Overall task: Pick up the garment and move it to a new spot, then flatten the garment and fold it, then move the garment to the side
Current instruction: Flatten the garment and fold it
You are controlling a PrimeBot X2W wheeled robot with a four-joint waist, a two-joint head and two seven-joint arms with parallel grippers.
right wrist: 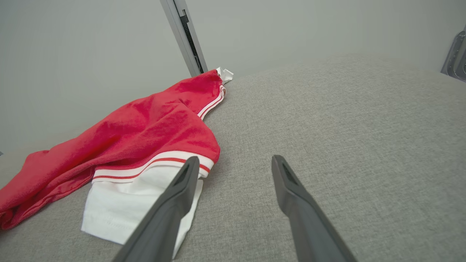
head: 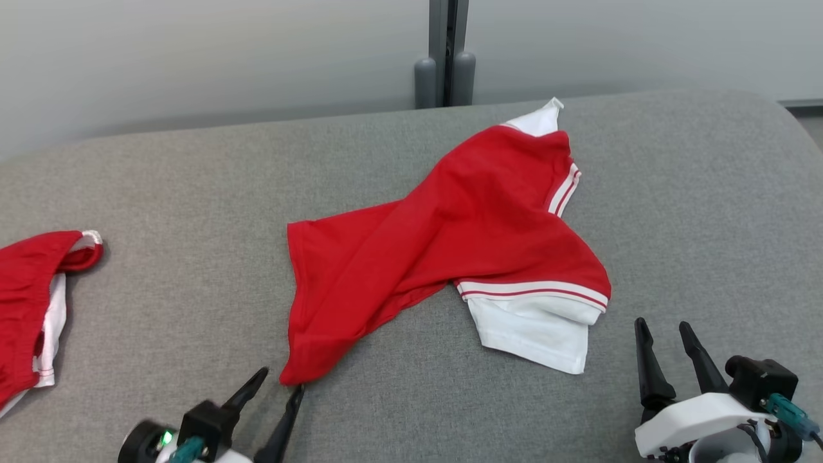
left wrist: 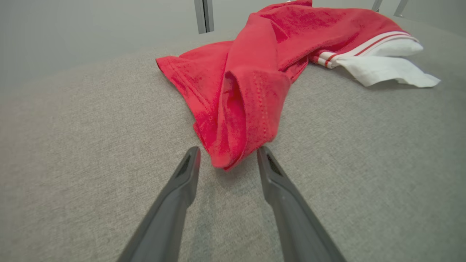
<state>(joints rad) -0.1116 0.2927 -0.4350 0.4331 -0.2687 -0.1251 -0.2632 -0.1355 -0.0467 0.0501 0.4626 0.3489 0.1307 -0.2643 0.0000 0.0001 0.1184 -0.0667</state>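
Garment [head: 463,225], red and white: crumpled mid-cushion [head: 161,193]. Left gripper [head: 281,378]: parted, flanking near red corner, nothing clamped. Right gripper [head: 661,321]: wide, empty, just beside white sleeve [head: 537,328].

You get just part of the second red garment [head: 29,302]: the head view's left edge cuts it off. The bottom edge cuts the left gripper [head: 281,379] and right gripper [head: 661,323] at the wrist. The shirt [head: 450,238] lies bunched, so its lower layers are hidden, and the white sleeve [head: 533,328] runs under red cloth. From the left wrist you can't tell whether the fingers [left wrist: 182,189] touch the shirt's corner. In the right wrist view one finger [right wrist: 171,207] covers part of the sleeve
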